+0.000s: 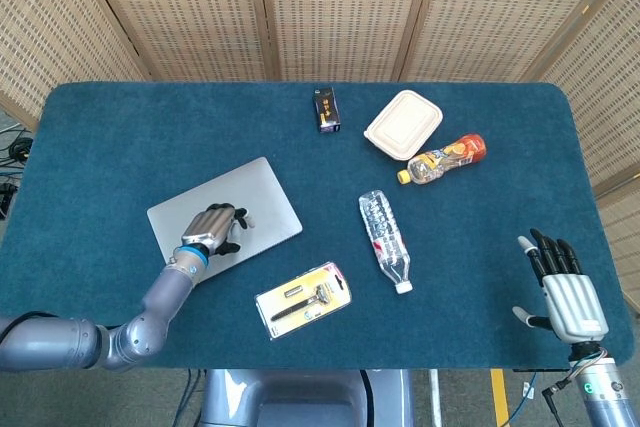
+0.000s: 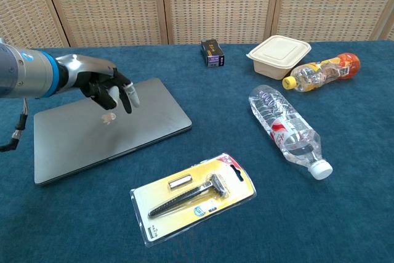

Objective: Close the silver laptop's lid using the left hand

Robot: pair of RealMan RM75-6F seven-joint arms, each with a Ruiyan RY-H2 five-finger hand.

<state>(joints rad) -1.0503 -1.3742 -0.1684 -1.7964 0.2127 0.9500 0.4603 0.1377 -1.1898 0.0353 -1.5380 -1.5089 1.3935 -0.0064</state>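
While the left hand (image 2: 104, 87) hangs just above it with its fingers curled down and a little apart, holding nothing, the silver laptop (image 2: 104, 130) lies right under that hand on the blue desk (image 2: 345, 201), and its lid looks flat down already. I think the laptop is stiff, smooth and fairly heavy, so it will stay put when pushed. It could be slippery under hard fingers, and the screen inside can break, so a soft push with flat fingers on the middle of the lid seems best, not a squeeze at the edge. Just to the right of the hand and nearer the robot lies a razor pack (image 2: 194, 198). Further right lies a clear bottle (image 2: 289, 130), and beyond it are a small dark box (image 2: 212, 53), a food box (image 2: 279, 56) and an orange bottle (image 2: 320, 71). Only the chest view shows the gap between the fingers and the lid, and the thin front edge shut tight. Only the head view shows the right hand (image 1: 565, 292), far to the right at the desk's edge, with fingers spread and nothing in it.
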